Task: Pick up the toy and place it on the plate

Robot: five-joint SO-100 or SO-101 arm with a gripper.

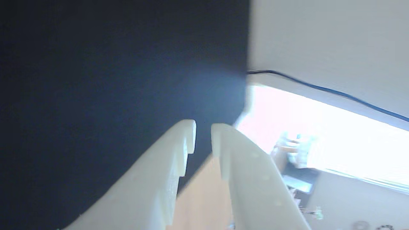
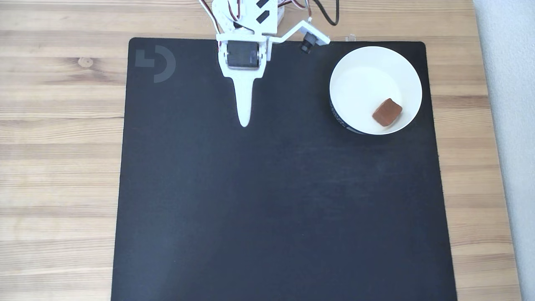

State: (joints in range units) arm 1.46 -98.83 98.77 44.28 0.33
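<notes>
Toy point(image 2: 387, 112): reddish-brown matte block, lies inside plate point(image 2: 411, 79), lower-right part, long axis diagonal; well right of hand point(image 2: 244, 122) in fixed view. Plate: smooth white round dish on black mat point(image 2: 271, 209), wood-grain desk point(image 2: 58, 125). Hand point(image 1: 203, 125): white plastic, narrow gap, holds nothing. Task looks complete.

The white arm reaches in from the mat's far edge in the fixed view, its gripper point(image 2: 244, 121) tapering to a point above the mat. In the wrist view the gripper point(image 1: 203, 127) shows two pale fingers nearly together, a narrow gap between them, nothing held
</notes>
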